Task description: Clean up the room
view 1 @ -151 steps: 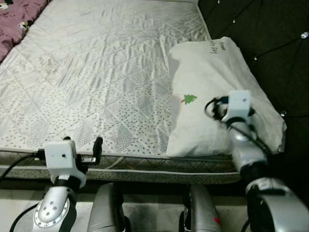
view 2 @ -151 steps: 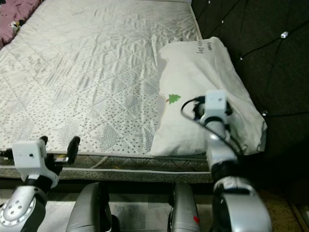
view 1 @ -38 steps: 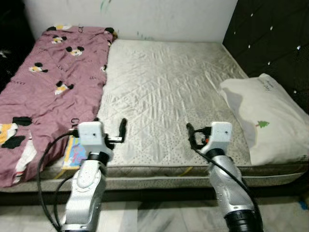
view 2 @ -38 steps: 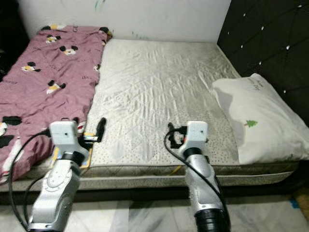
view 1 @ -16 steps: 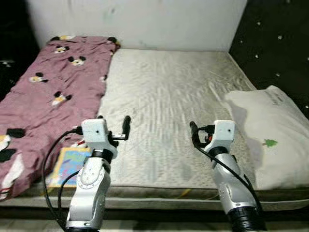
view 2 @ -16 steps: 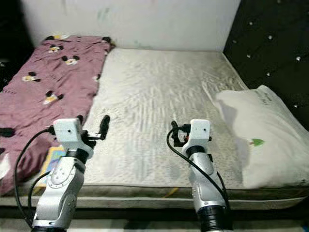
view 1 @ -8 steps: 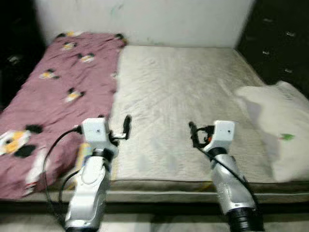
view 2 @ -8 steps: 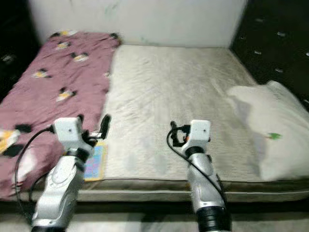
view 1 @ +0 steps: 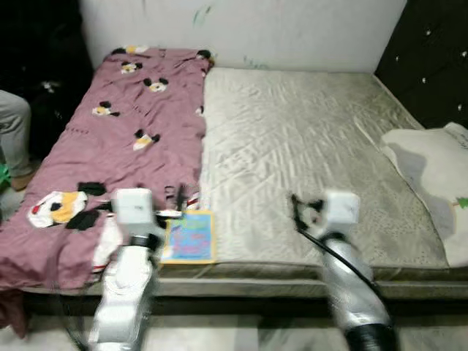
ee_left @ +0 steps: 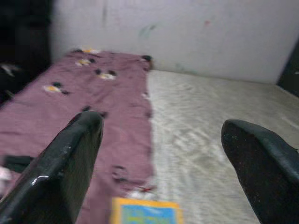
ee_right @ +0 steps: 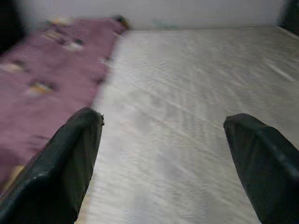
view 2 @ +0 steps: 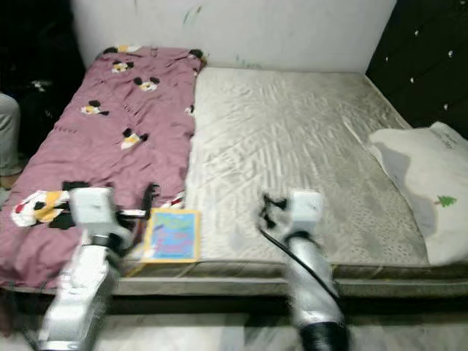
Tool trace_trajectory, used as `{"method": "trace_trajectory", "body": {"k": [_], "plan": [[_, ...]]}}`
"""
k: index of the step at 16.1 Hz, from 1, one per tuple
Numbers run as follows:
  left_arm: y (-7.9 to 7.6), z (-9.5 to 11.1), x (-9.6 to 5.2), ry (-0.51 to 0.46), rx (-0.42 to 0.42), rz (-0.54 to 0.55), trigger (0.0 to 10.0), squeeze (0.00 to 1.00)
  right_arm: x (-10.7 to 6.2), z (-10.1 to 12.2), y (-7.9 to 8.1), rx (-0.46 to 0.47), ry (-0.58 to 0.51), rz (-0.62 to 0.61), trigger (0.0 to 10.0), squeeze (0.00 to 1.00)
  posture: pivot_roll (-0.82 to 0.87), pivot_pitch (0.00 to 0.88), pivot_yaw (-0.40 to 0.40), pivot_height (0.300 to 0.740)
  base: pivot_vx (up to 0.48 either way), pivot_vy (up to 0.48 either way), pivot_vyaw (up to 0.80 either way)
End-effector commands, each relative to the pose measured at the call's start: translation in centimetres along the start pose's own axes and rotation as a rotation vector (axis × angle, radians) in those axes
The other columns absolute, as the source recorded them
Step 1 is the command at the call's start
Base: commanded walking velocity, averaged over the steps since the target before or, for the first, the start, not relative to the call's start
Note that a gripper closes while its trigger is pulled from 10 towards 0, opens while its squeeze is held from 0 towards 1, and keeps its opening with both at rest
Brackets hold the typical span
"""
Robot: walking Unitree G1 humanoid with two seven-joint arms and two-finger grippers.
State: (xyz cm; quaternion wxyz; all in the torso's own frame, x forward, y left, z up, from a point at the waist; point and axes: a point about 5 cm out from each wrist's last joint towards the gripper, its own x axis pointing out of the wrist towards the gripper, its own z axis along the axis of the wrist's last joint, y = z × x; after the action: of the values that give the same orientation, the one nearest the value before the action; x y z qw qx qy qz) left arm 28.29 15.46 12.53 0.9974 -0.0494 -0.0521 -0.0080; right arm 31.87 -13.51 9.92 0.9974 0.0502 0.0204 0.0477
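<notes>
Camera swung leftward, both tools (ee_left: 159, 158) (ee_right: 163, 158) gaping, flat picture book (view 1: 189, 236), quilted mattress (view 1: 307, 161)

The bed (view 1: 307, 139) has a bare, quilted, off-white mattress. 3 items lie directly on it: a maroon blanket (view 1: 117, 139) with a cartoon-mouse print, spread along the left side from the wall to the near edge; a colourful book (view 1: 189, 236) at the near edge, just beside the blanket; and a white pillow (view 1: 439, 175) at the right side.
</notes>
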Motion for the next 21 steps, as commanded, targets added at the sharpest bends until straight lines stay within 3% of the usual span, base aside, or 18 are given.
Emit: {"method": "trace_trajectory", "body": {"k": [1,7,21], "plan": [[-1.0,0.2,0.4,-0.014,-0.006,-0.017,10.0,0.0,0.1,0.2,-0.6,-0.011,-0.005,-0.015,10.0,0.0,0.01,0.075,-0.011,0.74,0.0,0.0,0.0],[-1.6,0.8,0.5,-0.047,-0.035,-0.067,10.0,0.0,0.5,0.5,-0.3,-0.018,-0.016,0.002,10.0,0.0,0.01,0.088,-0.014,0.74,0.0,0.0,0.0],[-2.0,1.0,0.7,-0.05,-0.054,-0.097,10.0,0.0,0.5,0.5,-0.1,-0.031,-0.015,0.008,10.0,0.0,0.0,0.1,-0.014,0.74,0.346,0.0,0.0]]}}
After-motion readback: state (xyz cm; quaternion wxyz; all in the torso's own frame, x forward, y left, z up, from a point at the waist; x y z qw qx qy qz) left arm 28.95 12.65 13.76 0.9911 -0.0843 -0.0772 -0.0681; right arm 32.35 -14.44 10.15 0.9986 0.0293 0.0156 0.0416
